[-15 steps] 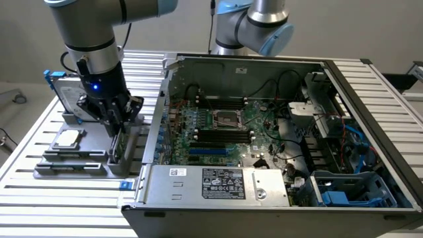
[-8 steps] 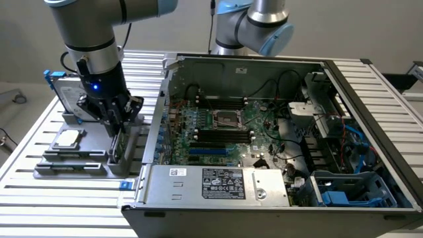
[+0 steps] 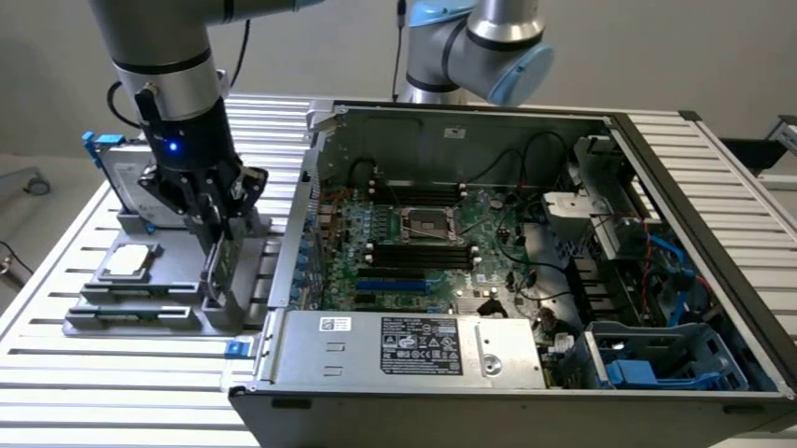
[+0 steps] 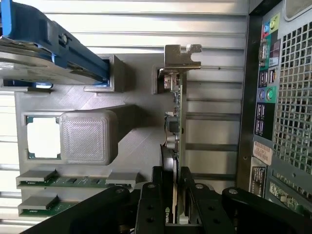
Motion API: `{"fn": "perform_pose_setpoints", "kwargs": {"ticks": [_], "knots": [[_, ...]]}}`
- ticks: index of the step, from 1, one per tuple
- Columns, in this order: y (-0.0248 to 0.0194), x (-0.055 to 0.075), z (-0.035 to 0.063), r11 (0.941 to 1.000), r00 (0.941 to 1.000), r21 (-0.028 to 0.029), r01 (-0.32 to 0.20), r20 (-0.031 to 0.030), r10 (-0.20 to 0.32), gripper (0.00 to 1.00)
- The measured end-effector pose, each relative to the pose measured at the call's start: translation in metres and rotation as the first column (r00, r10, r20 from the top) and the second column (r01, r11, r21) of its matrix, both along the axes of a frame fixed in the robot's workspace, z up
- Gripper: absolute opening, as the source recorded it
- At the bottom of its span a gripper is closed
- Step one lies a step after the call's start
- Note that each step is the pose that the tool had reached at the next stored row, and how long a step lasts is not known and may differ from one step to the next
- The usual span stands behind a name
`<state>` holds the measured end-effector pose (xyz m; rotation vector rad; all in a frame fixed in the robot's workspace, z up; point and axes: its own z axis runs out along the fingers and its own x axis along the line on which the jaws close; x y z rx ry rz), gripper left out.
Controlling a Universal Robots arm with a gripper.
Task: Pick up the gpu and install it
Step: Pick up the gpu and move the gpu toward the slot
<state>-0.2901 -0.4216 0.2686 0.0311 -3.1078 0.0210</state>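
Observation:
The gpu (image 3: 224,273) stands on edge at the right end of the grey holder (image 3: 137,315), just left of the open computer case in the exterior view. My gripper (image 3: 219,227) comes down on it from above, one finger on each side of the card. In the wrist view the gpu (image 4: 175,122) runs as a thin board away from my gripper (image 4: 175,207), and its silver bracket (image 4: 181,57) sits by a grey post of the holder. The black fingers (image 4: 155,204) press against the card's two faces. I cannot tell whether the card has lifted off the holder.
The holder also carries a hard drive in a blue-edged frame (image 3: 118,163), a square silver processor (image 3: 131,263) and memory sticks (image 4: 63,181). The open case (image 3: 622,121) shows its motherboard (image 3: 417,247) and blue slots (image 3: 386,285). A second arm (image 3: 480,47) stands behind the case.

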Motion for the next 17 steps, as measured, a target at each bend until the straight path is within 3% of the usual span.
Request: {"fn": "perform_pose_setpoints", "kwargs": {"ticks": [12,17], "knots": [[0.0004,0.002,0.0545,1.0000,1.0000,-0.0001,0.000,-0.0001,0.000,0.26],[0.0003,0.014,0.0774,1.0000,1.0000,0.0000,-0.003,-0.0018,0.003,0.26]]}}
